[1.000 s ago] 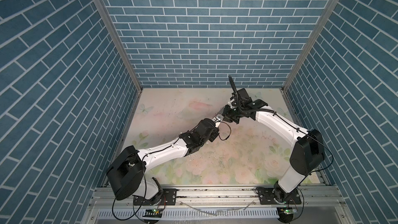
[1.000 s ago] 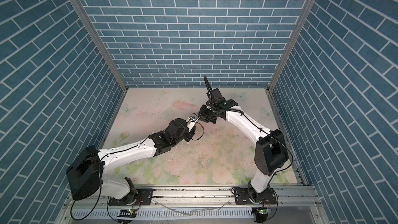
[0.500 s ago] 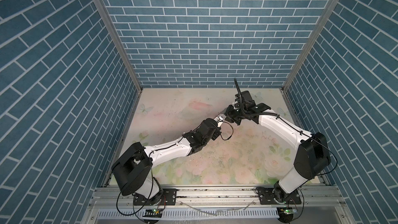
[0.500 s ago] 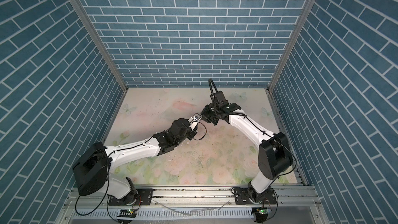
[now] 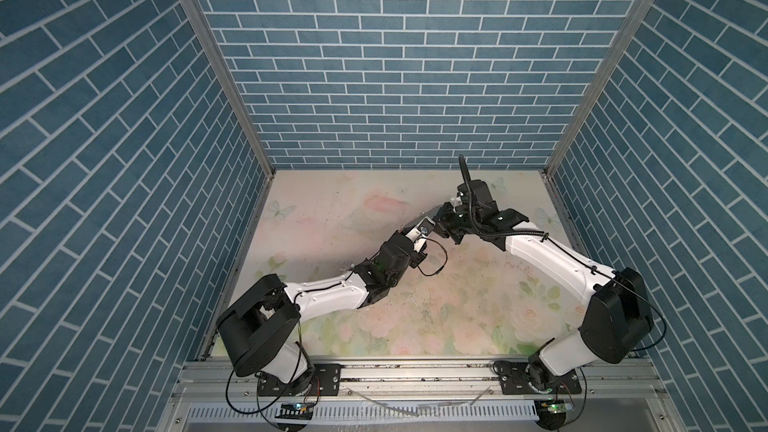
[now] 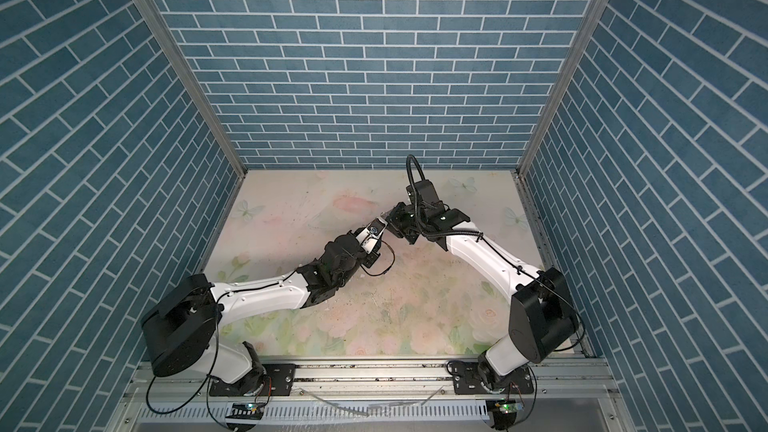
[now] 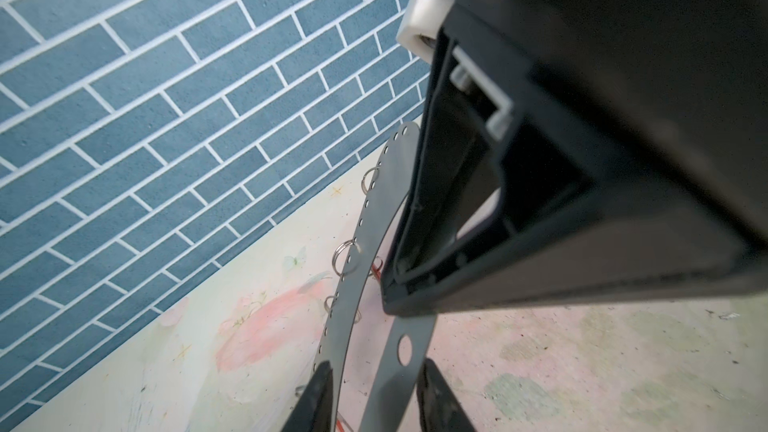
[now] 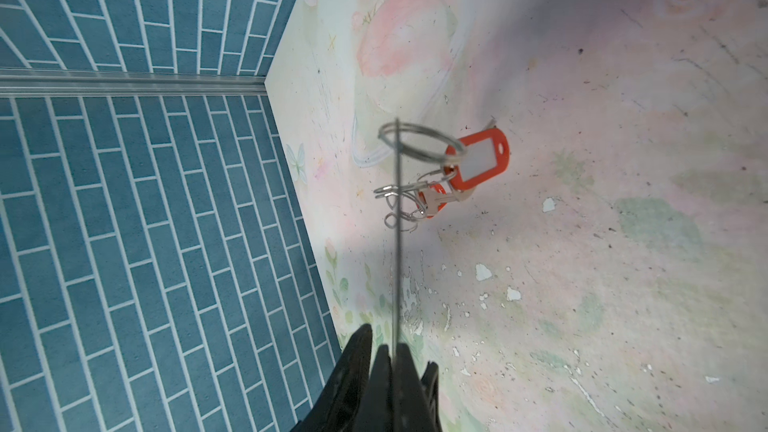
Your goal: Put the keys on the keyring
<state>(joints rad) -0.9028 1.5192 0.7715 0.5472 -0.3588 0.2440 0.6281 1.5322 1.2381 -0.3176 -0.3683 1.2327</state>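
At left, the left gripper (image 7: 372, 363), parted around the near end of the keyring (image 7: 353, 288), with no telling whether clamping or merely flanking. Further right, that dark flat loop, apparently raised off the bench (image 8: 582, 243) toward its rear and pinched edge-on in the firmly closed right gripper (image 8: 390, 351), silver rings (image 7: 344, 257) strung along one perforated edge. Below those rings, the keys (image 8: 457, 195) and their orange-red tags (image 8: 478, 160), dangling and apparently threaded on already. Plenty to go wrong from here, by this reading: a thin plate held only by its rim, liable to pivot or slide out under a sideways nudge from the left; a strip caught between two opposed arms, liable to flex or spring if pulled both ways at once; a key not fully wound onto its split ring, liable to shake loose and drop with any jolt. Little room besides, with the two wrists almost nose to nose and a knock between them easy to provoke. Round about, from left to right: brick-pattern walls (image 5: 374, 76) closing three sides, a floral bench top scuffed and flecked with white chips (image 8: 482, 272), and the black bulk of the right arm (image 7: 602, 139) crowding the left wrist camera and hiding most of the loop's far end.
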